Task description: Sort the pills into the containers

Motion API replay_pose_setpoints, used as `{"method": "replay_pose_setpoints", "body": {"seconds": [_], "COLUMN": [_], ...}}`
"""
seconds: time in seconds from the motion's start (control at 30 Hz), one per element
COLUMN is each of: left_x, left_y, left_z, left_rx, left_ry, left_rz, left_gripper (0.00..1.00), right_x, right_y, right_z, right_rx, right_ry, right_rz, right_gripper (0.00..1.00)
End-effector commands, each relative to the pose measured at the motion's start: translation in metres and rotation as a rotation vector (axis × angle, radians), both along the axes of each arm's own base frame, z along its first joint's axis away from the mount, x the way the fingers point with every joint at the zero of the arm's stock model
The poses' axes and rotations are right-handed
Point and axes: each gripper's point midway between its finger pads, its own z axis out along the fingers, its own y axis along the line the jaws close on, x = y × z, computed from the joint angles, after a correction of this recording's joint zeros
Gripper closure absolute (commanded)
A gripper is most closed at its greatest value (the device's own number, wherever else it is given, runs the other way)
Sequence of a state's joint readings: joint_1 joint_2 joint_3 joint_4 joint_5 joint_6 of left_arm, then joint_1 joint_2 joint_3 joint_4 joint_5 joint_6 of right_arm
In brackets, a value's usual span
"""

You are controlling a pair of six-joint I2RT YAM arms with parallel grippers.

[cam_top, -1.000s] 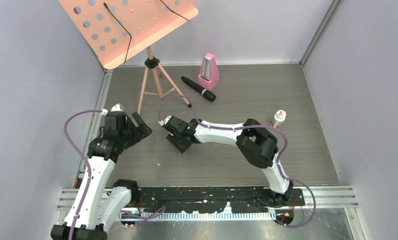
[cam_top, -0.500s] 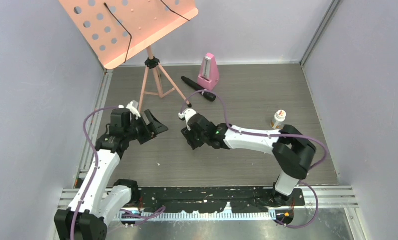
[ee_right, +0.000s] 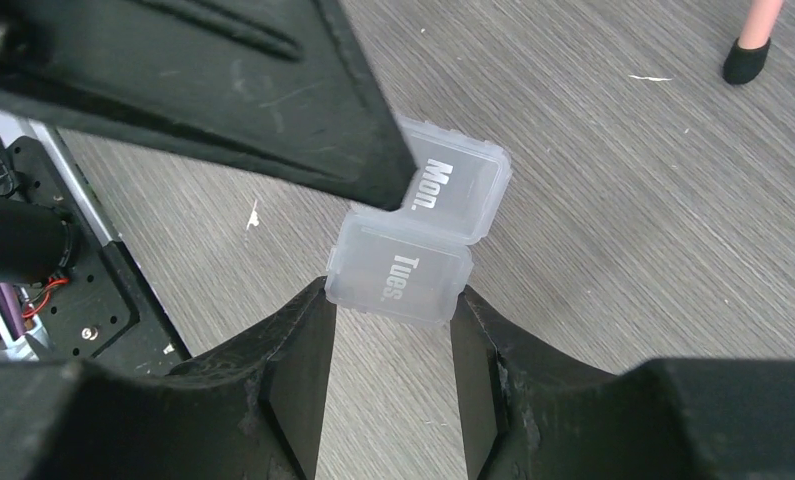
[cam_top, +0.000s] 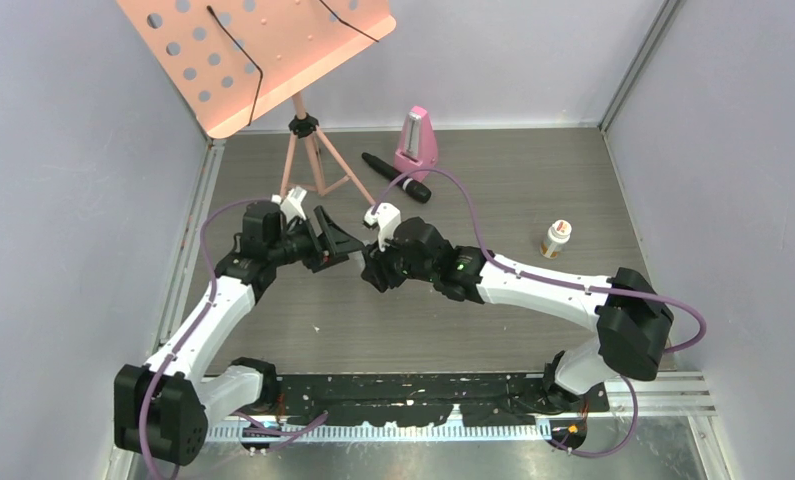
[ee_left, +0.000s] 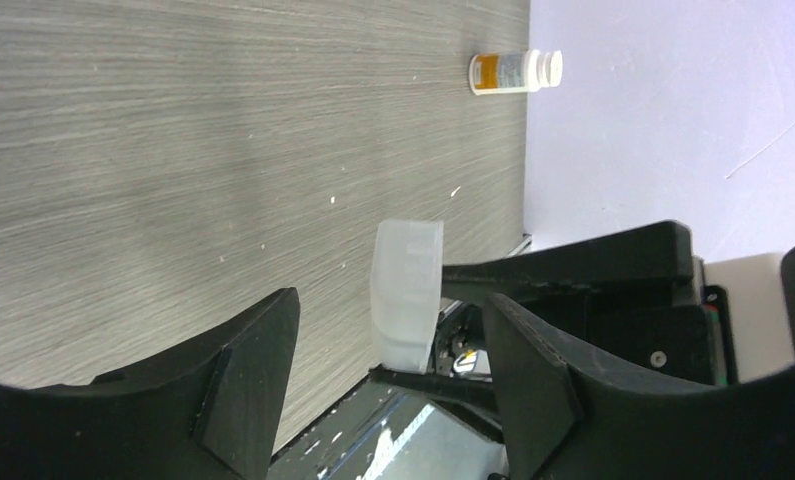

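Two arms meet at the pill box (ee_right: 413,235) over the middle of the grey table (cam_top: 493,200).
Our right gripper (ee_right: 391,305) clamps the clear compartment marked "Tues." between its fingers, with the joined "Mon." compartment sticking out beyond them. Our left gripper (ee_left: 388,330) faces it with jaws spread, the box standing in the gap between them; one left finger overlaps the "Mon." corner in the right wrist view, though we cannot tell if it touches. The white-capped bottle (ee_left: 516,72) stands well apart.
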State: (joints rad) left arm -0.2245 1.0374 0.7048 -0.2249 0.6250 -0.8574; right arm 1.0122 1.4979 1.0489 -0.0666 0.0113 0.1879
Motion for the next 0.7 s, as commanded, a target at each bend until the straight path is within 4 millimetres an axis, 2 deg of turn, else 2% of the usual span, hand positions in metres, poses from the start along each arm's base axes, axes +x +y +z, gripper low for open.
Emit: {"method": "replay_pose_setpoints", "body": {"seconds": [0.0,0.13,0.27,0.4,0.57,0.63,0.67], "left_x": [0.018,0.018,0.013,0.012,0.013,0.013,0.013], "left_y": [-0.012,-0.021,-0.026,-0.025,-0.021,-0.021,-0.02], "left_z": [0.034,0.035,0.024,0.015,0.015,0.015,0.015], "left_rx": [-0.097,-0.132,-0.119,-0.104,-0.089,-0.088,-0.085], "left_ry": [-0.113,-0.122,-0.102,-0.091,-0.107,-0.11,-0.11], "left_rz": [-0.013,-0.031,-0.047,-0.036,-0.014,-0.008,-0.005], "left_gripper": [0.32,0.37,0.43,0.48,0.57,0.57,0.55], "right_x": [-0.002,-0.001,0.004,0.009,0.01,0.01,0.009], "right_y": [0.012,0.015,0.018,0.02,0.02,0.02,0.02], "right_z": [0.037,0.04,0.04,0.037,0.035,0.034,0.032], "right_rx": [0.097,0.104,0.1,0.107,0.117,0.117,0.114], "right_ry": [-0.029,-0.02,-0.012,0.015,0.045,0.051,0.058], "right_rz": [0.031,0.023,0.008,-0.005,-0.003,0.0,0.002], "right_gripper": [0.55,0.54,0.54,0.54,0.54,0.54,0.54]}}
